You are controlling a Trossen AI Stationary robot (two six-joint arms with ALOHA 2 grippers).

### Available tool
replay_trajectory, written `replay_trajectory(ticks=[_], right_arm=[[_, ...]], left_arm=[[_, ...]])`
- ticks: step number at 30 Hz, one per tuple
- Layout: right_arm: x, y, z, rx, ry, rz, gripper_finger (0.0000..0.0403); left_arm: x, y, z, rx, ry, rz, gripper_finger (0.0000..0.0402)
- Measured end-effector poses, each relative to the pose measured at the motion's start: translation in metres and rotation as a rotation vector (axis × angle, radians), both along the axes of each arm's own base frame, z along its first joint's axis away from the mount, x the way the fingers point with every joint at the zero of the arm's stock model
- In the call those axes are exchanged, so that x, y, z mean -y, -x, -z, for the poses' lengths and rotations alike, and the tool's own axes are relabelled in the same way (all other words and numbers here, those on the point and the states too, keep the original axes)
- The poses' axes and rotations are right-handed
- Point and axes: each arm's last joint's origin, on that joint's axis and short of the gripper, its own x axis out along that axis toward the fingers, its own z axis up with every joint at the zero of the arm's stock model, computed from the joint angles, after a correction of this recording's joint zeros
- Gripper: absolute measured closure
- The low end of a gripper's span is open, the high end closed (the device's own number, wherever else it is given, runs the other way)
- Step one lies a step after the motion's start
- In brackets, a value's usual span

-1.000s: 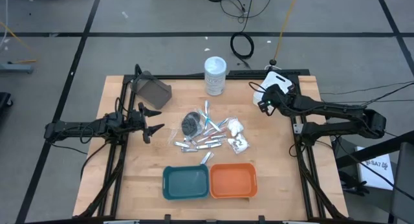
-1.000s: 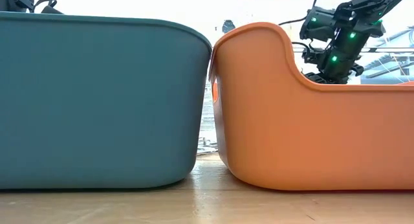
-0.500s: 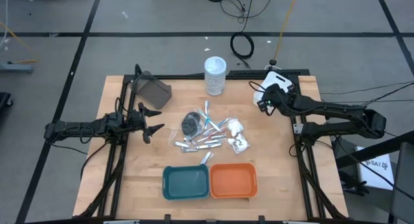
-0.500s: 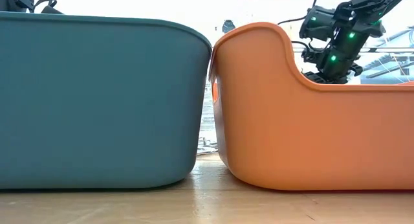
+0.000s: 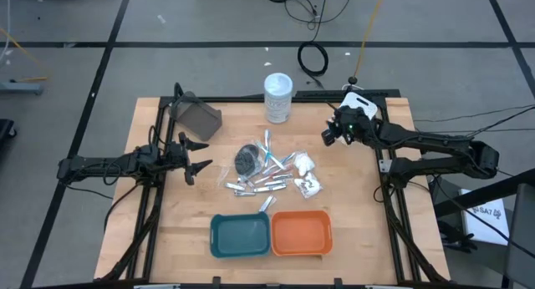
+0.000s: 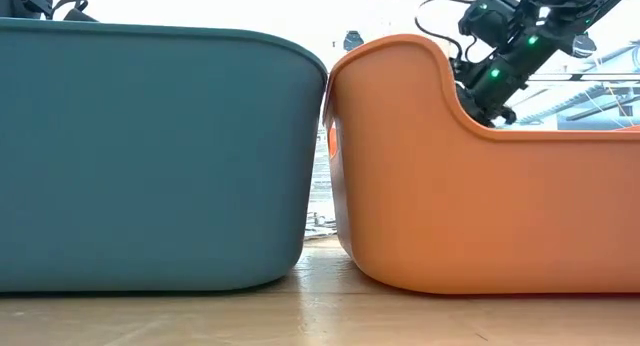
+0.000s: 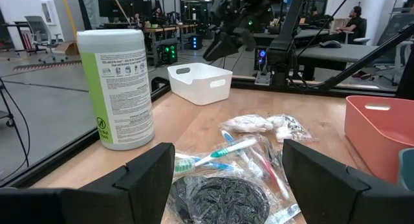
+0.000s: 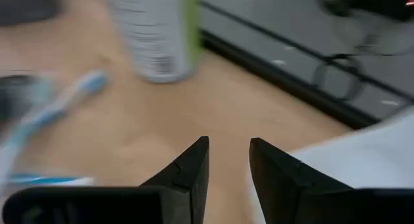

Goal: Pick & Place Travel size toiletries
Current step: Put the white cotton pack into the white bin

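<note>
Wooden surface, dark-framed, grey floor all round. The toiletries (image 5: 272, 174) lie heaped at centre, just beyond the teal tray (image 5: 240, 235) and orange tray (image 5: 301, 232), nothing in either tray so far as the overhead shows.

My right fingers (image 5: 329, 135) hang at about 2 o'clock from the heap, near the white bin (image 5: 359, 104), carrying nothing; the wrist camera shows a narrow gap between the tips. My left fingers (image 5: 197, 158) sit at 9 o'clock from the heap, spread wide and empty, pointing straight at it. Judgement: the left is the nearer and better aligned.

The slim tubes mostly run 9-to-3, some fanning toward 12; a grasp across them wants closing along 12-to-6.

The dark bundle (image 7: 217, 199) lies nearest my left fingers, toothbrushes (image 7: 223, 153) just behind it.

Hidden: the low camera is blocked by both tray walls, so the heap cannot be seen from there. The right wrist picture is smeared; items there are indistinct. Individual clear-wrapped pieces overlap and cannot be separated.
</note>
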Motion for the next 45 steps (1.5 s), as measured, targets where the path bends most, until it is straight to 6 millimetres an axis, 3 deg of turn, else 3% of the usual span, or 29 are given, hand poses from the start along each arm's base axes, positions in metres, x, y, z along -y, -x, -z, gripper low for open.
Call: replay_trajectory(ticks=[7, 21, 37, 45], right_arm=[[-0.004, -0.008, -0.005, 0.131, -0.103, -0.211, 0.0298], [-0.028, -0.020, -0.008, 0.163, -0.104, -0.391, 0.0298], [-0.093, -0.031, -0.007, 0.131, -0.127, -0.701, 0.0298], [-0.122, -0.022, 0.017, 0.058, -0.160, -0.914, 0.0298]], left_arm=[[0.000, 0.000, 0.000, 0.000, 0.000, 0.000, 0.0121], [0.000, 0.000, 0.000, -0.001, 0.000, 0.000, 0.0121], [0.000, 0.000, 0.000, -0.001, 0.000, 0.000, 0.0121], [0.000, 0.000, 0.000, 0.000, 0.000, 0.000, 0.0121]])
